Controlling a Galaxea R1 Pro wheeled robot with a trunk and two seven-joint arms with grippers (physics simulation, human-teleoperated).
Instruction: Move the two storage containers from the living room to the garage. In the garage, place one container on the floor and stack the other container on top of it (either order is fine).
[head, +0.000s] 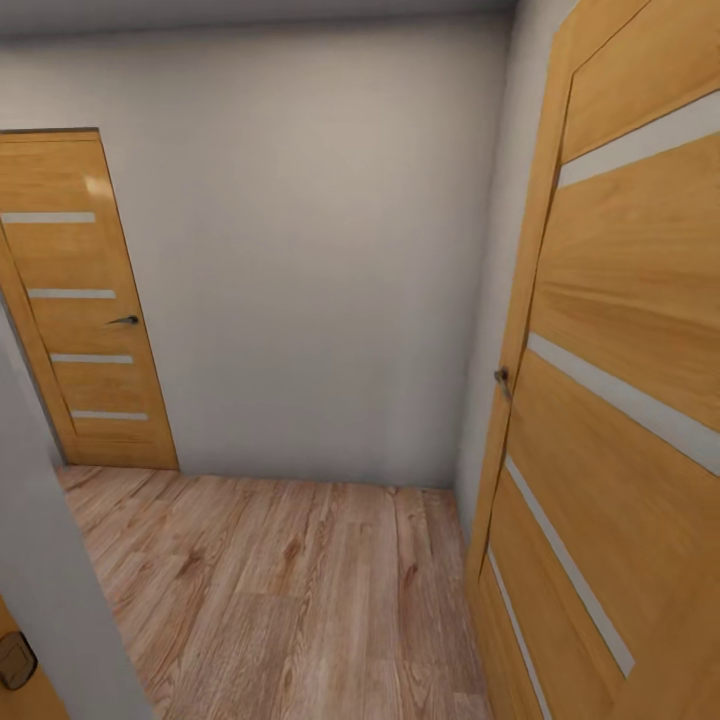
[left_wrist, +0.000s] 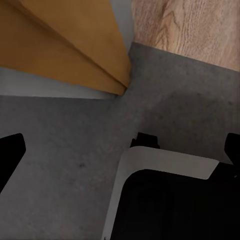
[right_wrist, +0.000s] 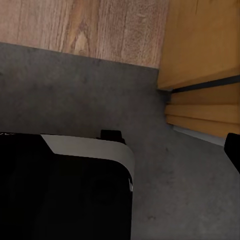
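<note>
Ahead — white wall (head: 310, 250), wood-plank floor (head: 290, 590), two doors (head: 85, 300); fingers' state unclear.

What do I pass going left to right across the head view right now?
Grey wall edge at the near left → closed wooden door with its dark handle → plain white wall above the wood-plank floor → open wooden door with its handle at the right.

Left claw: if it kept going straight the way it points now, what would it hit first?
Most likely the grey concrete floor, which lies straight ahead of the left wrist camera. The robot's own base sits below too, off to one side. Depth is hard to judge.
</note>
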